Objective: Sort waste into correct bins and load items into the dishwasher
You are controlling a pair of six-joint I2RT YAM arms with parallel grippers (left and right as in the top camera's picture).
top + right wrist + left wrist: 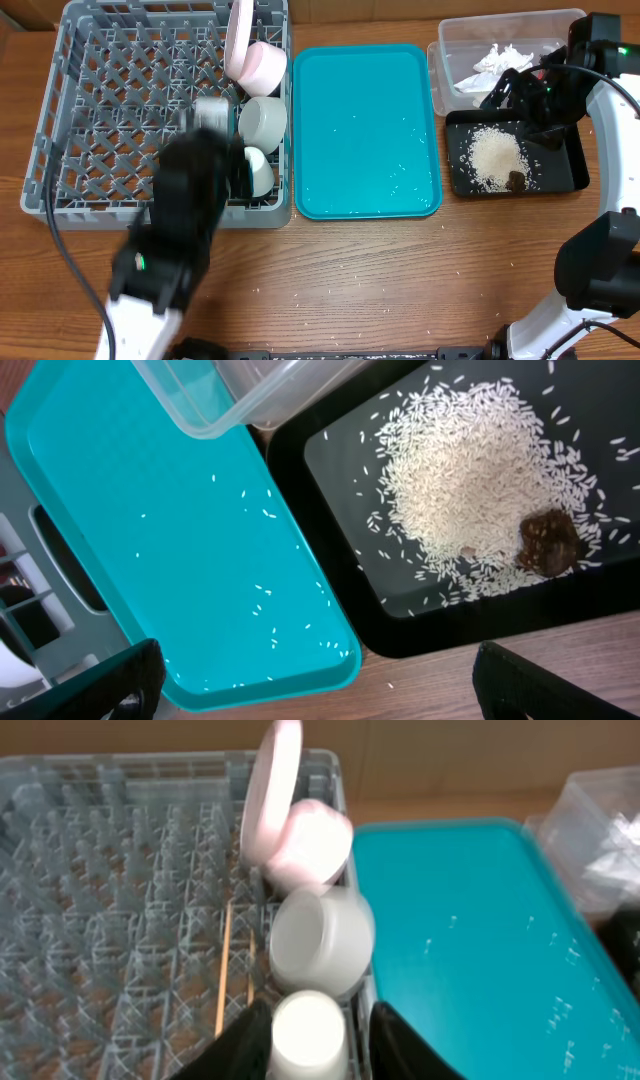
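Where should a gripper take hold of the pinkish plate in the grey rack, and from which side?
Probably at its top rim, coming from above, one finger on each face: the plate stands on edge in the rack, upper rim free.

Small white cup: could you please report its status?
Left gripper empty, above small white cup in grey plastic dish rack. Right gripper open above black rectangular tray. Nothing blocking.

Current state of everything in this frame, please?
plate: on edge in rack
pink bowl: on its side
white bowl: on its side
cup: in rack, below left fingers
teal tray: few stray grains
black tray: holds rice, brown lump
clear tub: holds napkin
right fingers: open, empty
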